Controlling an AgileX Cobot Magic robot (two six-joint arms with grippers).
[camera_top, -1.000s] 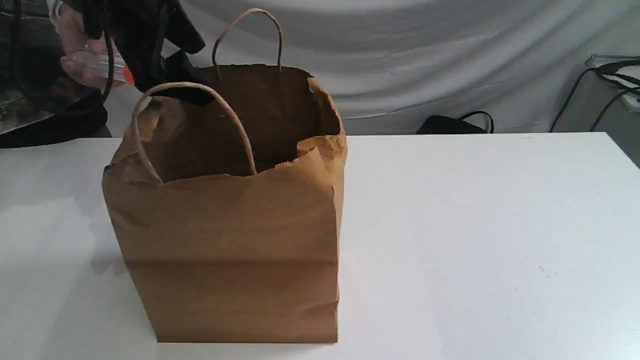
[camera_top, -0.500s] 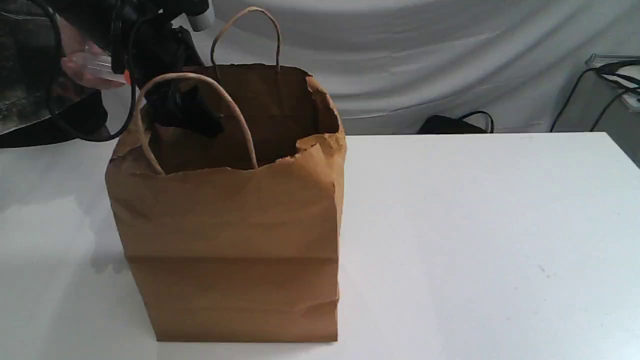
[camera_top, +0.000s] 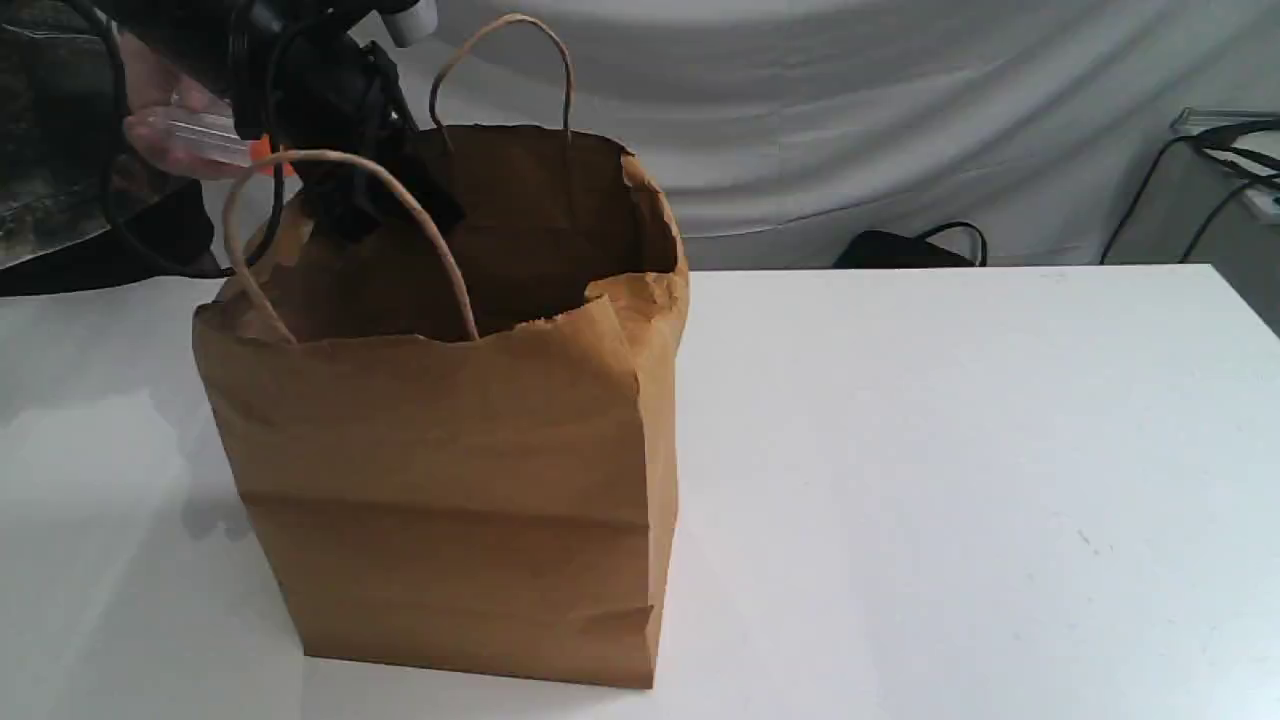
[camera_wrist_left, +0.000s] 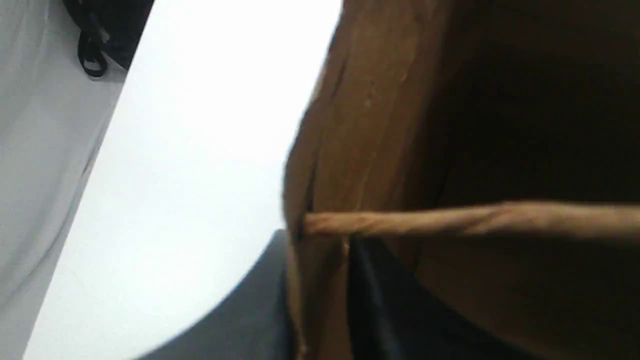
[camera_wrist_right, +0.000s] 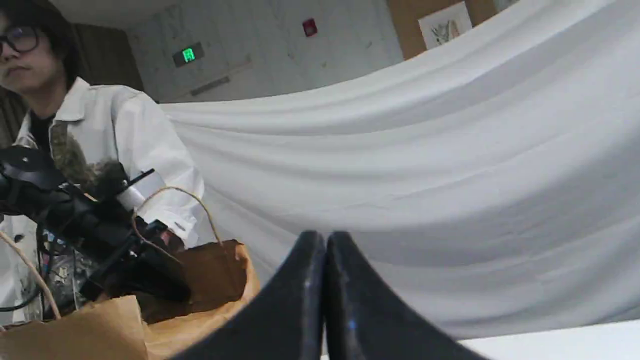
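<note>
The paper bag (camera_top: 450, 480) is placed on the left half of the white table (camera_top: 950, 450), with its mouth open. Its inner walls can be made out, but the bottom is hidden by the viewing angle. The left gripper (camera_top: 375, 205) is held at the back left rim of the bag. Its tips are hidden by the paper, and in the left wrist view two dark fingers are shown, one on each side of the bag wall. It cannot be told whether the jaws are spread or pinching the rim.

Two handles are counted: the near handle (camera_top: 330, 155) is arched in front of this gripper, and the far handle (camera_top: 520, 18) is raised behind it. The right gripper (camera_wrist_right: 324, 240) is not found in the exterior view; in its own view the jaws are pressed together.

One hand (camera_top: 150, 90) with a clear tube (camera_top: 200, 140) is seen behind the bag, partly covered by the arm. Much free table is left to the right of the bag, and the right edge of the table is well apart from it.
</note>
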